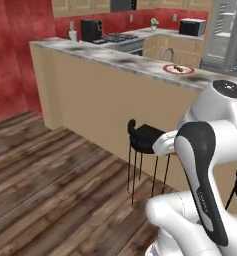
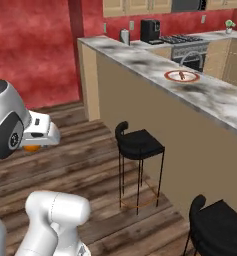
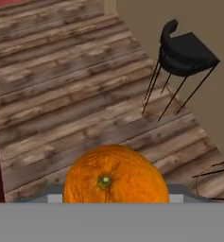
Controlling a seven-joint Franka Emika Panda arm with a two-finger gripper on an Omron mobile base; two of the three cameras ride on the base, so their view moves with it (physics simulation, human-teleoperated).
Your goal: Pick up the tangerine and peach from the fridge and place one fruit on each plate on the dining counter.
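- Right now the arm is folded close above its base, elbow raised, with the hand pointing down and a little forward over the wooden floor (image 3: 61, 94).
- The tool (image 2: 32, 146) is clenched on the tangerine (image 3: 116, 175), which sits between its tips; from the right base view only a sliver of orange peeks out beneath the white hand.
- Seen from the hand, the tangerine is a plain bright orange ball with a finely dimpled skin and a small green stem scar facing the camera.
- Ahead of the tool and to one side stands a black stool (image 3: 184, 56) on thin legs, well apart from the fruit; a second black stool (image 2: 217, 227) stands further along the same side.
- Beyond the stools rises the tan front of the desk (image 2: 210, 100), its marbled top somewhat below the level of the tool.
- On that top, far from the tool, lies a white plate with a red rim (image 2: 168, 74) carrying brown bits of food.
- Below the tool the floor is open boards, with room on the side away from the stools.
- Past the desk, at the far end of the room from the tool, the grey fridge (image 1: 225, 35) stands open, with white shelves showing inside.
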